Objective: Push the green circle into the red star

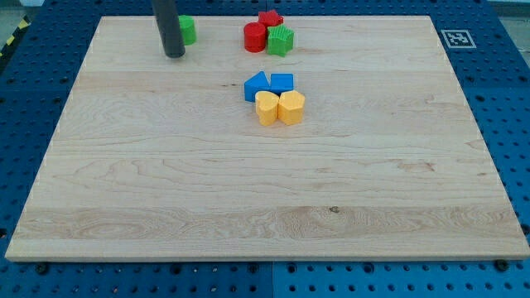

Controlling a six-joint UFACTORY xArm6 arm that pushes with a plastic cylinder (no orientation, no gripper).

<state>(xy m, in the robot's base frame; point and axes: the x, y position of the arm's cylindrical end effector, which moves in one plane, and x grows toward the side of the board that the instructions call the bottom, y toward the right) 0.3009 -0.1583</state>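
The green circle (188,31) sits near the top edge of the wooden board, left of centre, partly hidden by my rod. My tip (174,55) rests on the board just left of and slightly below the green circle, touching or nearly touching it. The red star (270,19) lies at the top centre, well to the right of the green circle. A red cylinder (255,37) and a green star (281,40) sit right against the red star, below it.
A blue triangle (256,86) and a blue cube (282,83) sit together near the board's centre top, with a yellow heart (267,108) and a yellow hexagon (291,108) directly below them. The wooden board (265,207) lies on a blue pegboard table.
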